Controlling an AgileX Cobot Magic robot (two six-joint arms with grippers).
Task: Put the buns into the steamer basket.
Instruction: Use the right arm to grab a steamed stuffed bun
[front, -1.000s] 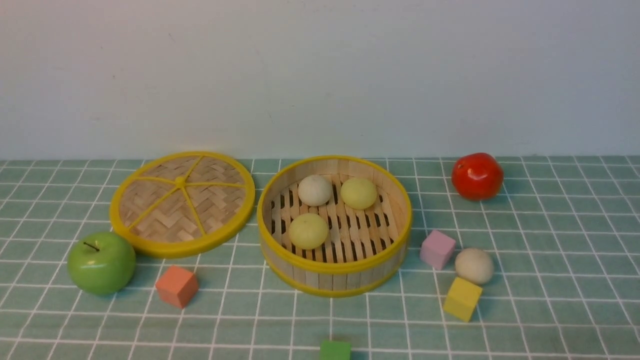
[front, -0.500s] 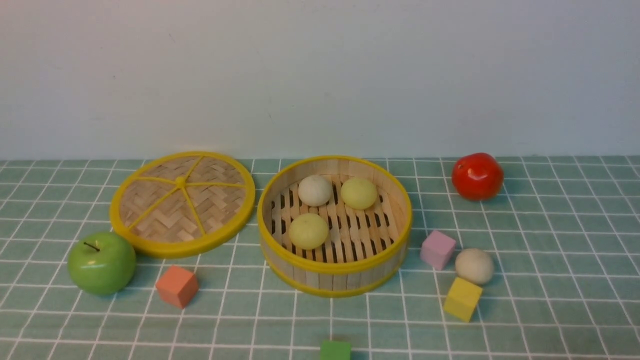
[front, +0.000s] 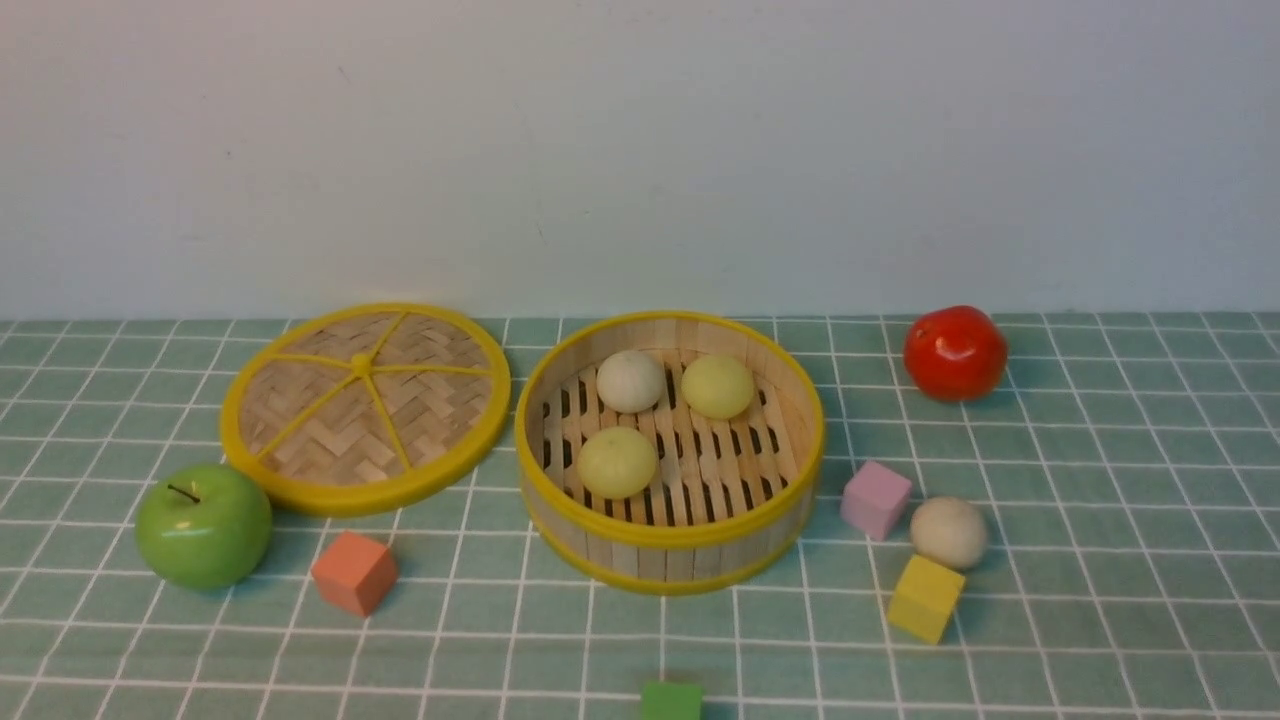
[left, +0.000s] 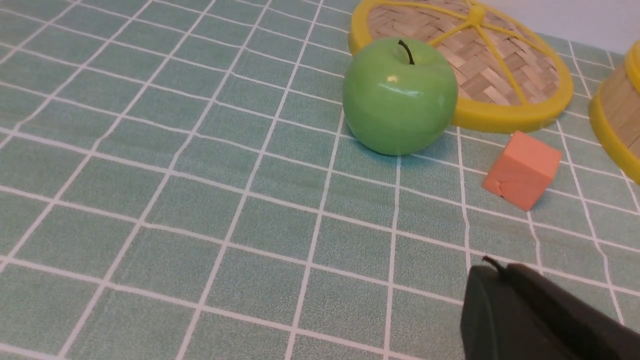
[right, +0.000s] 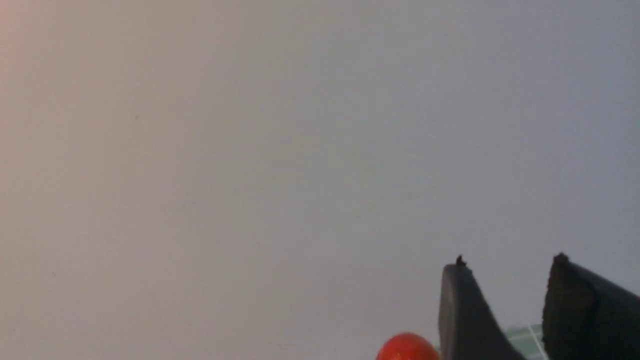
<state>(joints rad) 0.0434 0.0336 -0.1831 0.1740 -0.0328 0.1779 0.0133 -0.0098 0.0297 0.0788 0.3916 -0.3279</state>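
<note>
Three buns (front: 617, 461) in basket (front: 668, 535); last bun (front: 948, 532) on table (front: 1100, 560), right of basket, just beside pink cube (front: 875, 498) and yellow cube (front: 924, 597). Likely nearer arm: right; right gripper (right: 510, 261) jaws apart, empty, facing wall (right: 250, 150) above tomato (right: 407, 347); left gripper (left: 495, 270) closed, empty, near apple (left: 400, 97).

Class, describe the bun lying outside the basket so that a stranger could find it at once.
Start at the round bamboo basket and look to its right. Between a pink cube and a yellow cube lies the bun: the only smooth, cream ball there.
</note>
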